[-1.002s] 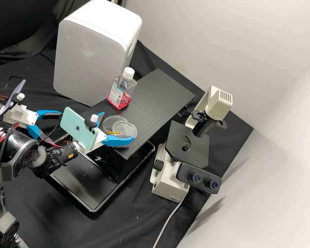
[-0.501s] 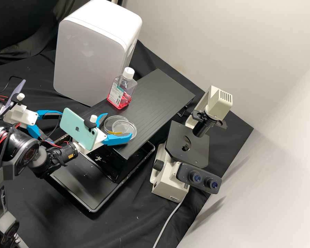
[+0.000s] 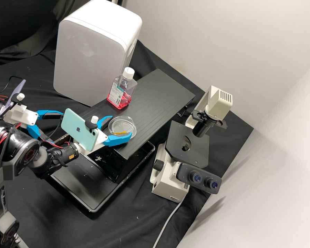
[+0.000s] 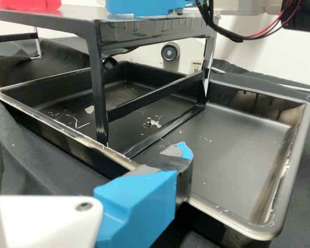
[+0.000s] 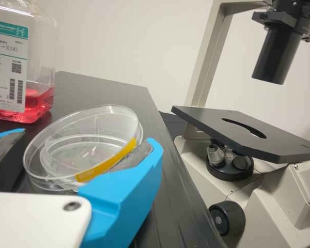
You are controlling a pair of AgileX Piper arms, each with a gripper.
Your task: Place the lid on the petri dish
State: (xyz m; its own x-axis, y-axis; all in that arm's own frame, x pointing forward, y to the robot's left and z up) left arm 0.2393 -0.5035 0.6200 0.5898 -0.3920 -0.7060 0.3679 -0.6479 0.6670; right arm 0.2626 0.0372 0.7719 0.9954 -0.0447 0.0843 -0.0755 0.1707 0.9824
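Fingers of my right gripper spread wide, one on each side of the petri dish, not pinching it, clear lid lying over it slightly askew, on the black platform, my left gripper also spread, holding nothing, low by the black tray.

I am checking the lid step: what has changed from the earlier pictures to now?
The lid, off-centre over the petri dish a second ago, has shifted across and now covers it. The right gripper moved slightly with it, fingers spread either side. The left gripper, flask and microscope stayed put.
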